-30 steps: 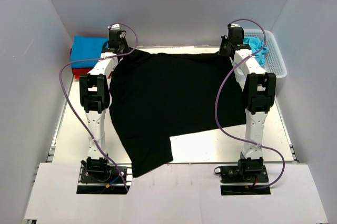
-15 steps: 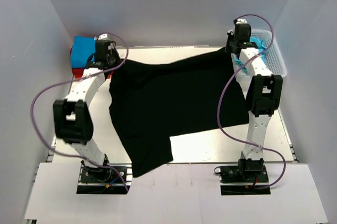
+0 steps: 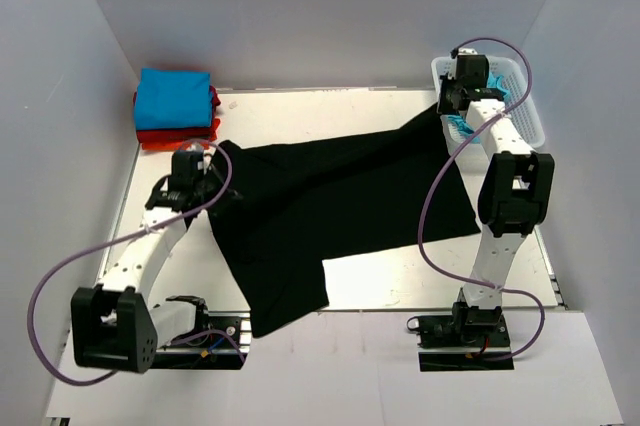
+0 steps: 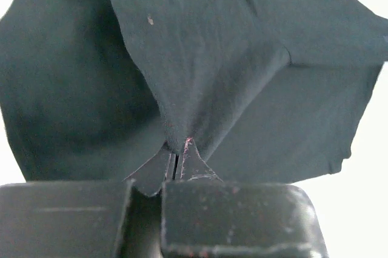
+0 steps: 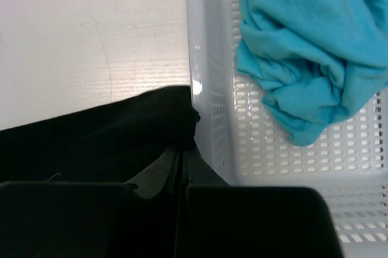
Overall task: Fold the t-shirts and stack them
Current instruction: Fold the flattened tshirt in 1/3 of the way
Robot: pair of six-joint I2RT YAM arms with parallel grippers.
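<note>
The left end effector (image 4: pixel 177 156) is pinched tight on a bunched edge of the black t-shirt (image 3: pixel 330 196), and the cloth fans out ahead of its tips. The right end effector (image 5: pixel 182 152) is clamped on another edge of the same shirt, which stretches between the two over the surface (image 5: pixel 91 28). Just right of the right end effector's tips stands the white basket (image 5: pixel 212 88), holding a crumpled turquoise t-shirt (image 5: pixel 309 58). Beyond the left end effector, a folded blue t-shirt (image 3: pixel 175 96) lies on a red t-shirt (image 3: pixel 175 134).

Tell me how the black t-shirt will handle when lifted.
Probably floppy: the black t-shirt puckers into folds at the left hand. Likely light: two small pinches hold it. May drag and bunch, since most lies on the table.
</note>
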